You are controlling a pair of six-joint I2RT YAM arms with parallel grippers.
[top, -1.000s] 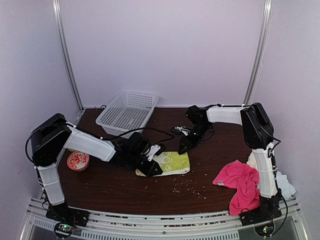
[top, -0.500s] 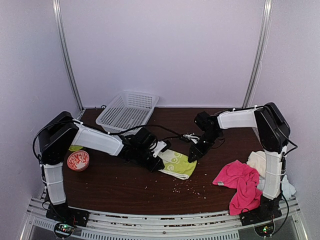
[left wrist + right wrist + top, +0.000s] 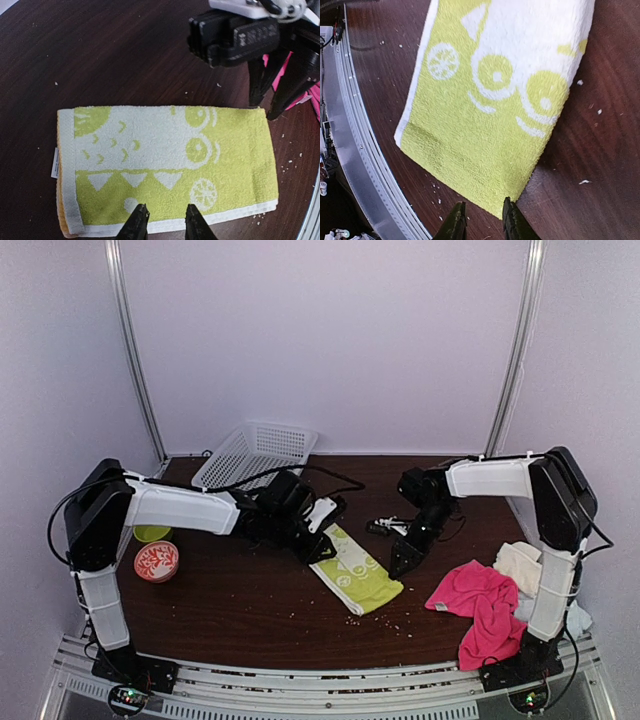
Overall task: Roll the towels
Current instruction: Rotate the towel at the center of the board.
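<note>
A lime-yellow towel (image 3: 357,567) with a white pattern lies flat and folded on the dark table, slanting from back left to front right. My left gripper (image 3: 320,546) hovers at its back left end, and in the left wrist view its jaws (image 3: 165,222) stand open over the white hem of the towel (image 3: 165,165). My right gripper (image 3: 403,561) is at the towel's right edge. Its jaws (image 3: 482,222) are open, with a towel (image 3: 490,115) corner just ahead of them. A hot-pink towel (image 3: 480,602) sits crumpled at front right, with a cream towel (image 3: 520,562) behind it.
A white mesh basket (image 3: 255,452) leans at the back left. A red bowl (image 3: 156,561) and a green dish (image 3: 152,533) sit at the left by the left arm. Crumbs dot the table near the front. A metal rail (image 3: 355,150) runs along the front edge.
My right gripper moved right with the lime towel, which now lies spread out flat and slanted. Both sets of jaws have widened and no longer pinch the cloth.
</note>
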